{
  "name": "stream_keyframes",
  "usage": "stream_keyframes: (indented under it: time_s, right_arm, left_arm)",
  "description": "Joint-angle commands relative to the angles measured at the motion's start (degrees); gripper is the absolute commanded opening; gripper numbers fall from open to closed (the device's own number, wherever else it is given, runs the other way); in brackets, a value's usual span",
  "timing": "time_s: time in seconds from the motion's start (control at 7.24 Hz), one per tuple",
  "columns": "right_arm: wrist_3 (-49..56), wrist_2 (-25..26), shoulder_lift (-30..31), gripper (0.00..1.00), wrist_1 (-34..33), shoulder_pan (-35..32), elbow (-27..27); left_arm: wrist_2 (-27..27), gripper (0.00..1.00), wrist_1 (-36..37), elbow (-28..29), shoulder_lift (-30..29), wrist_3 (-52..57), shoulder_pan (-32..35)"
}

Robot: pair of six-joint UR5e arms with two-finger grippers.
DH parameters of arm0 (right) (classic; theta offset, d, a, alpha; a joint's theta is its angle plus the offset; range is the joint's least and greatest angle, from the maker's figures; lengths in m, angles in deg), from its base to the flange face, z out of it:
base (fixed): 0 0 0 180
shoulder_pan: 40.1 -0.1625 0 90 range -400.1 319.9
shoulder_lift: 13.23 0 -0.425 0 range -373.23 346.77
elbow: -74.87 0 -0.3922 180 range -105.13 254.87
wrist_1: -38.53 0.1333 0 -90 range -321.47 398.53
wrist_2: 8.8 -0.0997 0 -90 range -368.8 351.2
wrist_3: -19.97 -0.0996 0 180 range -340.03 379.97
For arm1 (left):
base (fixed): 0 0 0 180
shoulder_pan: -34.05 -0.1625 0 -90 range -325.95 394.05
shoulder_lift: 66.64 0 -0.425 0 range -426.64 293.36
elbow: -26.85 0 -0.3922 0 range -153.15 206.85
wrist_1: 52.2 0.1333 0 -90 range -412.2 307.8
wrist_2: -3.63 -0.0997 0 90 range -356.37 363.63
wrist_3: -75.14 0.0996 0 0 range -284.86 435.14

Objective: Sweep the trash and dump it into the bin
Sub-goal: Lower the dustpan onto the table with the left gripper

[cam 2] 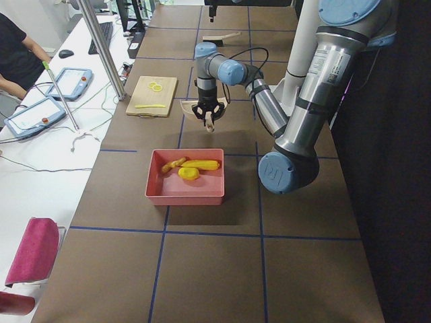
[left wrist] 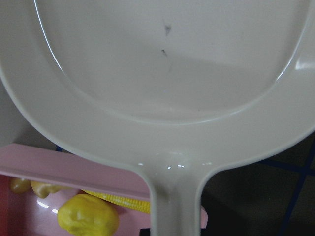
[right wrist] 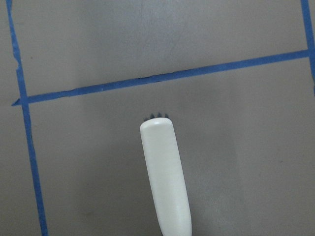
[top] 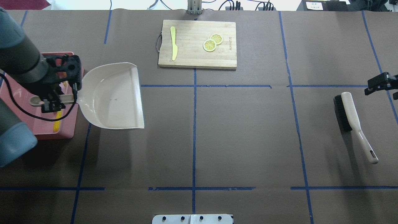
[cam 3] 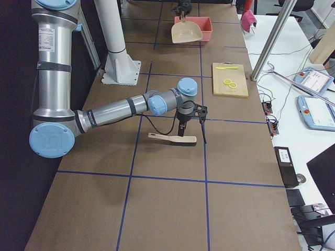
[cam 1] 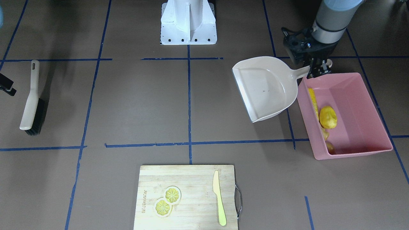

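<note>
Front view: corn cob (cam 1: 313, 101), potato (cam 1: 328, 117) and ginger root (cam 1: 325, 134) all lie in the bin (cam 1: 367, 105), so dumping looks done. The left gripper (cam 1: 317, 69) clamps the handle of the empty dustpan (cam 1: 265, 86) beside it.

Overhead: the brush (top: 354, 121) lies free. The right gripper (top: 380, 82) is cut off at the edge, but the right view shows its jaws open.

Left wrist: the ginger root is half-hidden.

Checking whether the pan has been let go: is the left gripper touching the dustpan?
Touching. In the overhead view the left gripper is closed on the handle of the dustpan, with no gap between them; the front-facing view shows the same grip.
</note>
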Motion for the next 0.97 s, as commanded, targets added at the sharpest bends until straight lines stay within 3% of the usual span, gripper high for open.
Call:
stream_keyframes:
  time_s: [0.0,0.28,0.55,0.83]
  right_arm:
    - [0.5,0.1,-1.5,1.0,0.0,-2.8,-0.3]
    - [1.4,0.3,-2.9,1.0,0.0,-3.6,-0.2]
    - [8.1,0.2,-3.6,1.0,-1.0,-6.2,0.5]
    - [17.5,-0.5,-3.7,1.0,-1.1,-9.1,4.4]
  left_arm:
    - [-0.2,0.03,-3.9,3.4,-1.8,0.1,-3.7]
    - [-5.3,0.02,-4.1,7.4,-5.6,0.1,-6.7]
    - [-5.5,0.02,-9.8,13.2,-7.0,-0.1,-7.5]
    - [-5.5,0.02,-12.0,15.1,-8.0,-0.3,-9.6]
